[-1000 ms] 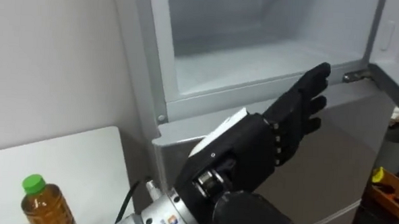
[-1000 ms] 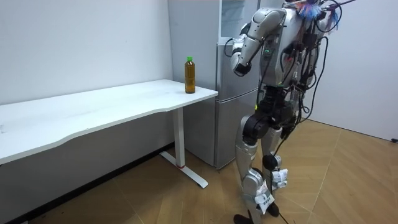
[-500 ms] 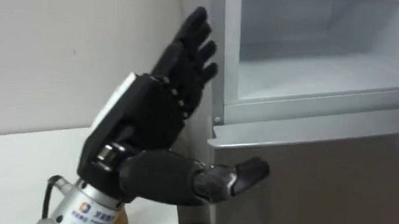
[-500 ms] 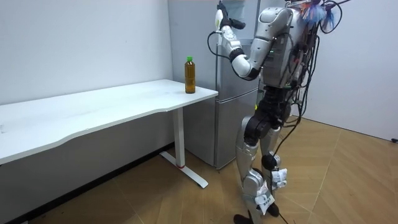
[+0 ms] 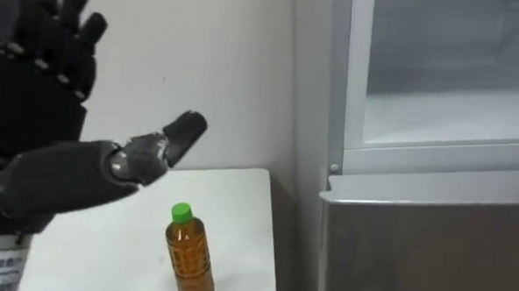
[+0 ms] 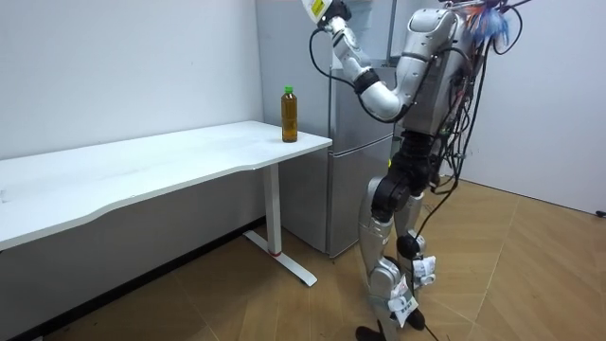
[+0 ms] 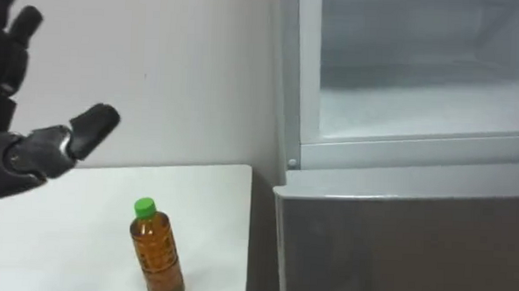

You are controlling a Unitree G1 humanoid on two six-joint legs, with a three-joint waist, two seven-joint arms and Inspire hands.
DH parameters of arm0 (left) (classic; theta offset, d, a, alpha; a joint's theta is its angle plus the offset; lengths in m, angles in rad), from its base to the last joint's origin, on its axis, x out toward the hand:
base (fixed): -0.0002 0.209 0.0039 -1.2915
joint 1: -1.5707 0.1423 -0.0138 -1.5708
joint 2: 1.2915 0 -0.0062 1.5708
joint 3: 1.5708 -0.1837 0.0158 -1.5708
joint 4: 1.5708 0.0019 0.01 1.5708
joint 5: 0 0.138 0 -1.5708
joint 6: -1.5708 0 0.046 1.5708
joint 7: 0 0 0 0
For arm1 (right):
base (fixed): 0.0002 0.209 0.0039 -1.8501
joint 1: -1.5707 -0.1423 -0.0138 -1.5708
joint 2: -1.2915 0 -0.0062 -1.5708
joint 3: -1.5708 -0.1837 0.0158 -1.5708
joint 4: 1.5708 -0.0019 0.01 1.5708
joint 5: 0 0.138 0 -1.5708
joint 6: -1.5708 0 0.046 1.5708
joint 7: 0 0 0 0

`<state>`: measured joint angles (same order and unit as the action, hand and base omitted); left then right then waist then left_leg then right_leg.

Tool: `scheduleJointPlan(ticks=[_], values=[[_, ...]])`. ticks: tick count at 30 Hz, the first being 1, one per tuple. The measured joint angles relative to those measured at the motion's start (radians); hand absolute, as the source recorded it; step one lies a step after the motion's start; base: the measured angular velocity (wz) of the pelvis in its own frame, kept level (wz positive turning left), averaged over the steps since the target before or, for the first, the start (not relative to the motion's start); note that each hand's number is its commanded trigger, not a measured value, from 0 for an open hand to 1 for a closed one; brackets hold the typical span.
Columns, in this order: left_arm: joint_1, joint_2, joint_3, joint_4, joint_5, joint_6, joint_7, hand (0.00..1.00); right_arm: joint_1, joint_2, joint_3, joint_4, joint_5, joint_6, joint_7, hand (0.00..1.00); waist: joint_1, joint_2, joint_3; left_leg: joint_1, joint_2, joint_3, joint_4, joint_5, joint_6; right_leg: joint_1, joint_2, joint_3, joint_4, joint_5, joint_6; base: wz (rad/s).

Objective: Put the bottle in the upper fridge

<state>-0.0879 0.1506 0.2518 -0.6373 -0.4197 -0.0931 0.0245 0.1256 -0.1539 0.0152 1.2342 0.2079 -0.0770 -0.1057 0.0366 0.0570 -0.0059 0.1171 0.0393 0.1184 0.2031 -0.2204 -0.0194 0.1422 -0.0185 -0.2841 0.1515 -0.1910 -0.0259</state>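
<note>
- One bottle (image 5: 190, 256) in play: amber liquid, green cap, standing upright on the white table (image 5: 239, 206), close to the table's right edge, the end beside the fridge.
- No hand is touching it; it stands alone on the tabletop.
- The left hand (image 5: 32, 127) is up high at the left of the eye views, raised above the table and well above the bottle.
- Its fingers are straight and spread, the thumb sticks out to the right, and the palm grasps nothing.
- One fridge (image 5: 430, 249), grey, just beside the table's right edge, with three compartments.
- The upper compartment (image 5: 454, 110) is open, showing a pale interior and a white floor.
- The two lower doors are closed beneath it.
- In the room view the robot stands upright on the wooden floor, in front of the fridge and near the table's end.
- There its left arm reaches up toward the room view's left, with the hand (image 6: 320, 9) at the top of the frame, well above the bottle (image 6: 289, 115).
</note>
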Motion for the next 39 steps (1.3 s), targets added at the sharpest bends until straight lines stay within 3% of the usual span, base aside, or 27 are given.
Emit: scheduleJointPlan(ticks=[4,9,13,17,21,24,28,33,34,39], values=[[0.025,0.001,0.057,0.007,0.020,0.000,0.065,0.00,-0.007,0.001,-0.009,-0.011,-0.001,0.001,0.015,0.00,0.008,-0.003,0.0032,-0.003,-0.003,-0.017,0.000,0.000,0.000,0.006,-0.003,-0.018,0.000,-0.004,0.001,0.12],[0.153,0.006,0.159,0.032,0.068,-0.009,0.114,0.00,0.035,0.001,-0.067,-0.049,-0.004,0.001,0.035,0.00,0.033,-0.004,0.0043,0.004,-0.012,-0.030,0.000,0.000,0.000,0.017,-0.010,-0.025,0.001,-0.016,0.007,0.08],[0.196,0.006,0.210,0.084,0.084,-0.009,0.157,0.00,0.039,0.002,-0.080,-0.049,-0.003,0.002,0.044,0.00,0.048,-0.007,0.0121,0.000,-0.015,-0.040,-0.001,0.000,0.000,0.019,-0.012,-0.040,0.000,-0.017,0.008,0.11],[0.229,0.005,0.248,0.141,0.106,-0.008,0.210,0.00,0.052,0.002,-0.095,-0.060,-0.002,0.003,0.046,0.00,0.056,-0.009,0.0133,-0.002,-0.018,-0.043,0.000,0.000,0.000,0.032,-0.015,-0.047,-0.001,-0.019,0.011,0.06],[0.267,0.004,0.266,0.187,0.108,-0.008,0.253,0.00,0.078,-0.003,-0.118,-0.082,0.020,0.009,0.053,0.00,0.073,-0.014,0.0090,0.008,-0.021,-0.046,0.001,0.000,0.001,0.031,-0.018,-0.046,0.000,-0.025,0.014,0.01],[0.331,0.004,0.264,0.287,0.074,0.002,0.276,0.00,0.086,-0.007,-0.119,-0.085,0.021,0.033,0.059,0.00,0.073,-0.012,0.0083,0.012,-0.021,-0.049,0.000,0.000,0.001,0.033,-0.018,-0.045,0.001,-0.025,0.014,0.00],[0.356,0.002,0.256,0.438,0.059,0.009,0.278,0.00,0.100,-0.007,-0.124,-0.110,0.020,0.048,0.075,0.00,0.074,-0.017,0.0098,0.014,-0.020,-0.048,-0.001,0.000,0.001,0.033,-0.017,-0.045,0.005,-0.026,0.012,0.00],[0.420,-0.027,0.234,0.635,0.055,0.025,0.278,0.00,0.104,-0.006,-0.156,-0.115,0.023,0.060,0.089,0.00,0.068,-0.027,0.0010,0.018,-0.019,-0.044,0.000,0.000,0.001,0.038,-0.017,-0.041,0.006,-0.027,0.012,-0.02],[0.421,-0.026,0.232,0.665,0.050,0.023,0.277,0.00,0.104,-0.006,-0.156,-0.115,0.025,0.063,0.093,0.00,0.069,-0.028,0.0031,0.019,-0.019,-0.045,0.000,0.000,0.001,0.040,-0.017,-0.043,0.006,-0.027,0.011,0.05],[0.447,-0.027,0.154,0.992,-0.010,0.025,0.239,0.00,0.102,-0.009,-0.168,-0.111,0.029,0.076,0.132,0.00,0.071,-0.031,0.0045,0.029,-0.018,-0.040,0.000,-0.005,0.005,0.051,-0.018,-0.039,0.002,-0.032,0.012,0.00]])
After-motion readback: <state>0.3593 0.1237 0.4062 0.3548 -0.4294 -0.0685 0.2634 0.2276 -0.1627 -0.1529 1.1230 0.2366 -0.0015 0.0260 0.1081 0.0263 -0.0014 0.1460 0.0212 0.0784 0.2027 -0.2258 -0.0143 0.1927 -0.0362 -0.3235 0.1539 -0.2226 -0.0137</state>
